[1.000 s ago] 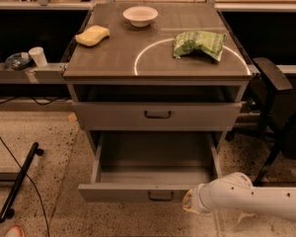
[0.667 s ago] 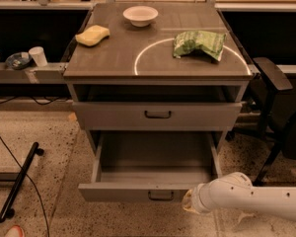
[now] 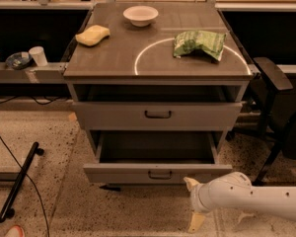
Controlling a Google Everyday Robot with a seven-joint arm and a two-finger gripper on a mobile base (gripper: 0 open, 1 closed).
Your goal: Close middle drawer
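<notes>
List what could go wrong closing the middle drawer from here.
1. The gripper sits low, off the right end of the middle drawer front, far from the handle. A push there may skew the drawer and jam it.
2. Its upper finger is near the front's bottom edge and could slip underneath instead of pushing.

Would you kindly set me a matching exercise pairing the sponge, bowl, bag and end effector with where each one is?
Things:
1 sponge
2 bowl
3 bag
4 end effector

Places:
A mostly inside the white circle
B low, by the right front corner of the open middle drawer, fingers spread
C left side of the cabinet top
D back of the top, near the centre

Pairs: 1-C; 2-D; 3-A; 4-B
</notes>
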